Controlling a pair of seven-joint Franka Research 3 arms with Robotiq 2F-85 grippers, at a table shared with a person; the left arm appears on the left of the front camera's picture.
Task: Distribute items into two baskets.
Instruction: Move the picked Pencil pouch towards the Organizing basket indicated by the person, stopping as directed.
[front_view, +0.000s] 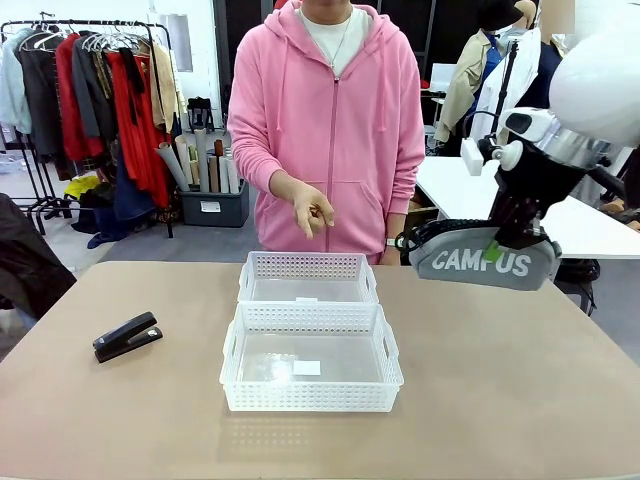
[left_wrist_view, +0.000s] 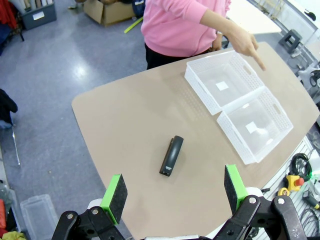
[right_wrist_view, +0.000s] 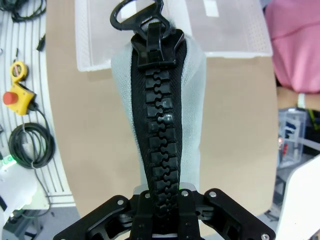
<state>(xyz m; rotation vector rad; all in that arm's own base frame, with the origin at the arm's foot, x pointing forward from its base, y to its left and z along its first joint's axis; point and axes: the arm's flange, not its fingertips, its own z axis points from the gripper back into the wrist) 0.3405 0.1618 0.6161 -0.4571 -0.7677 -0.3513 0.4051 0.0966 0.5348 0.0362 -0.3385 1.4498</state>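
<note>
My right claw (front_view: 517, 238) is clamped on the pouch (front_view: 484, 262), pinching it across the zip (right_wrist_view: 159, 125) along its top. The pouch hangs level in the air over the right part of the surface (front_view: 500, 400), nearer the far edge and to the right of both baskets. I judge it light and soft: fabric that gives under the pads and is more likely to sag or swing than to slip, with nothing fragile about it. The chunky zip ridge looks the firmest place to hold. It is grey with white CAMPUS lettering, a black zip and a black strap (front_view: 408, 240) curling off one end.

My left claw (left_wrist_view: 175, 192) stands wide open and empty, high above the stapler (left_wrist_view: 171, 155), which lies flat near the left edge. I expect it to be dense, rigid and smooth, so I would take it across its narrow body near the middle. It is small and black.

The near basket (front_view: 310, 398) and far basket (front_view: 305, 262) sit touching at mid-surface, each empty but for a white label. The person's hand (front_view: 312, 210) points down toward them.
</note>
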